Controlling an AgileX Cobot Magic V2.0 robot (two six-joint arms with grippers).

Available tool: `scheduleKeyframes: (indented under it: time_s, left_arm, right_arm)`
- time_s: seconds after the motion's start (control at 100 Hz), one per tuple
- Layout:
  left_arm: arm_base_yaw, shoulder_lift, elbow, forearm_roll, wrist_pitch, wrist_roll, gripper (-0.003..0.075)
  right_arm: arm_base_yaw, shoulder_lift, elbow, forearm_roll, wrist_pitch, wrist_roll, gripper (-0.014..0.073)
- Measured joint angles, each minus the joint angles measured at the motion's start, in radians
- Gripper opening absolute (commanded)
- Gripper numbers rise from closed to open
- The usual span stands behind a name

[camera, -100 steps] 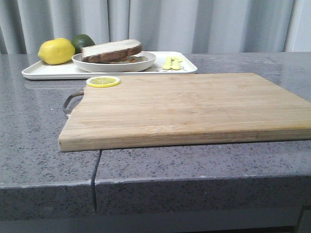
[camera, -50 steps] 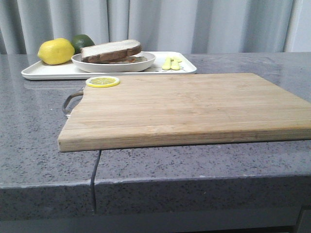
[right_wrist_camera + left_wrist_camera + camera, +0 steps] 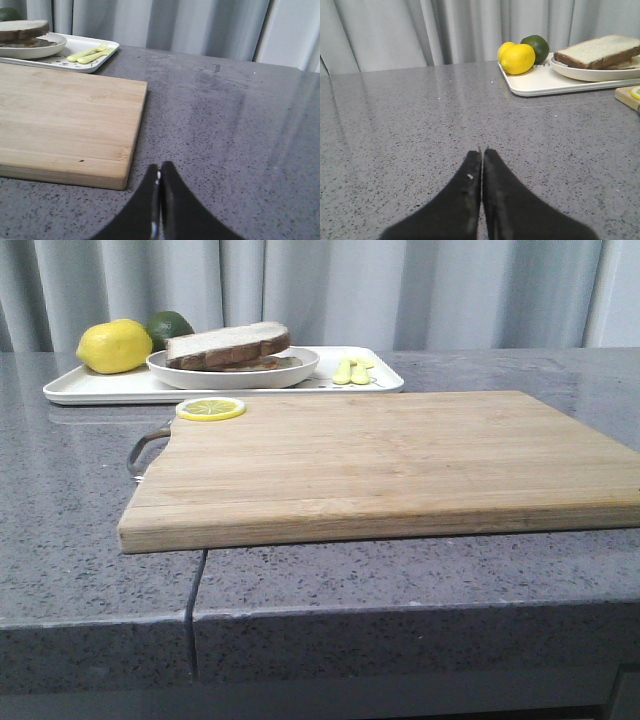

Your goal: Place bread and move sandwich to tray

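Observation:
The sandwich [image 3: 228, 350] sits on a shallow round white plate [image 3: 300, 367], and the plate stands on the white tray [image 3: 100, 390] at the back left. A thick pale slice of bread [image 3: 230, 338] with a brown crust lies on top of the stack. Neither gripper shows in the front view. In the left wrist view, my left gripper [image 3: 482, 150] is shut and empty over bare counter, well short of the tray [image 3: 545, 85] and the sandwich [image 3: 597, 50]. My right gripper [image 3: 160, 167] is also shut and empty, just off the near right corner of the cutting board.
A large wooden cutting board [image 3: 380, 460] with a metal handle [image 3: 145, 445] fills the middle of the grey stone counter. A lemon slice [image 3: 211, 408] lies on its far left corner. A lemon [image 3: 113, 346], a lime [image 3: 170, 325] and yellow-green cutlery [image 3: 353, 370] share the tray.

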Motion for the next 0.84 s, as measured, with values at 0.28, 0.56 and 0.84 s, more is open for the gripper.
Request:
scheduleKeyframes:
  time_s: [0.28,0.56,0.84]
  left_arm:
    - [0.000,0.000,0.000,0.000,0.000,0.000,-0.0020]
    - [0.000,0.000,0.000,0.000,0.000,0.000,-0.0020]
    - [0.000,0.000,0.000,0.000,0.000,0.000,-0.0020]
  right_arm:
    - [-0.011,0.000,0.000,0.000,-0.002,0.000,-0.0070]
    - [-0.011,0.000,0.000,0.000,-0.002,0.000,-0.0070]
    - [-0.011,0.000,0.000,0.000,-0.002,0.000,-0.0070]
